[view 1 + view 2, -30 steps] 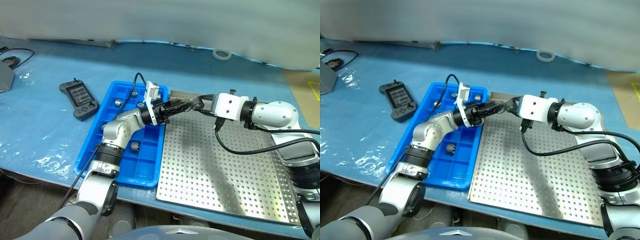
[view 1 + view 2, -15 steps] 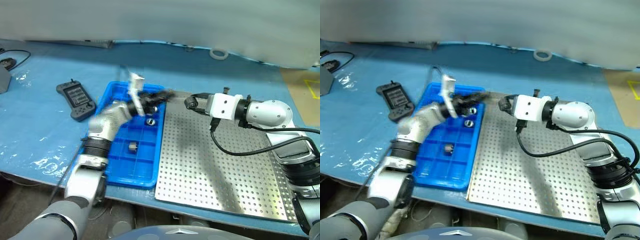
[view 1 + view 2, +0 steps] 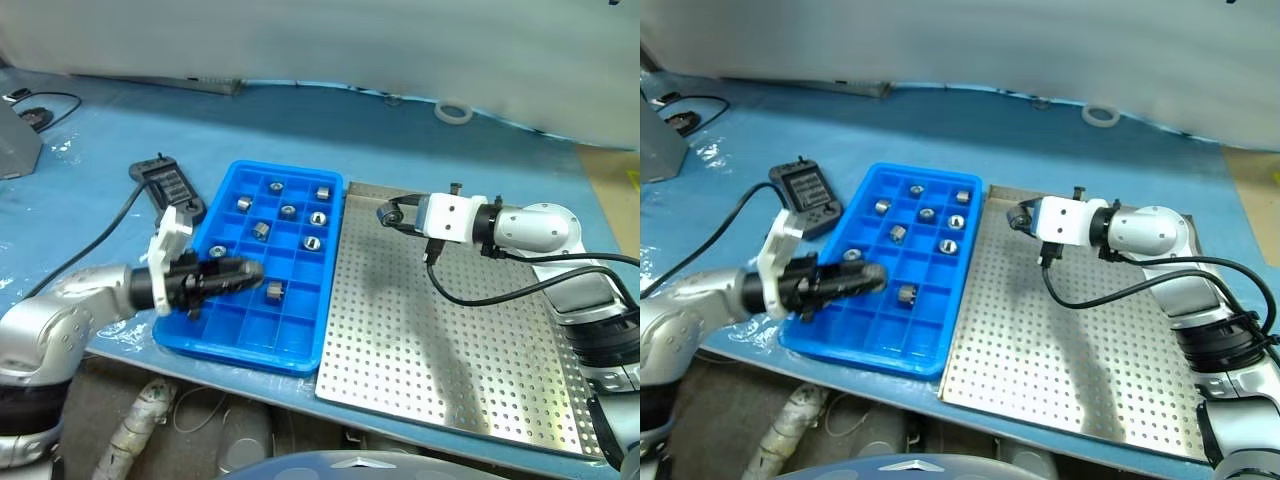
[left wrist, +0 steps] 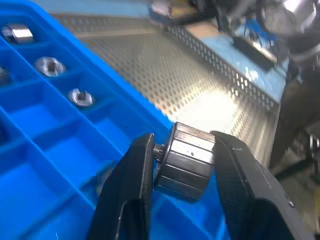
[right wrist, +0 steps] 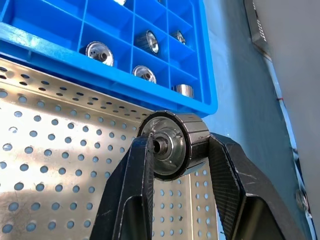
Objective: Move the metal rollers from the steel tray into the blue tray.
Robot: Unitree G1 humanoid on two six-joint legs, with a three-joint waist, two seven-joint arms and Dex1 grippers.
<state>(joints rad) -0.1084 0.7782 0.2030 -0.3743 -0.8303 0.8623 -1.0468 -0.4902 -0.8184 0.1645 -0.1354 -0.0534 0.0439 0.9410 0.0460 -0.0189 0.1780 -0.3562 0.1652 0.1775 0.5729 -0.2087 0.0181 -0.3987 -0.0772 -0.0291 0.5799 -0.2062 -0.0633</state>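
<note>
Here, nine rollers (image 3: 287, 211) already sit in cells of the blue tray (image 3: 232, 342), one to a cell, mostly toward its far end. Two more are in the air: the left gripper (image 4: 182, 165) is clamped on a roller (image 4: 186, 161) low over the tray's near half, and the right gripper (image 5: 174, 146) pinches another (image 5: 172, 143) above the steel tray (image 3: 455, 350), just beside the blue tray's far corner. The steel tray looks bare of loose rollers.

The risk, I judge, is in the release. Letting go off-centre could land a roller on a divider or in an occupied cell, where it may bounce out. The right arm's cable (image 3: 480, 295) hangs close to the steel tray and could drag.
</note>
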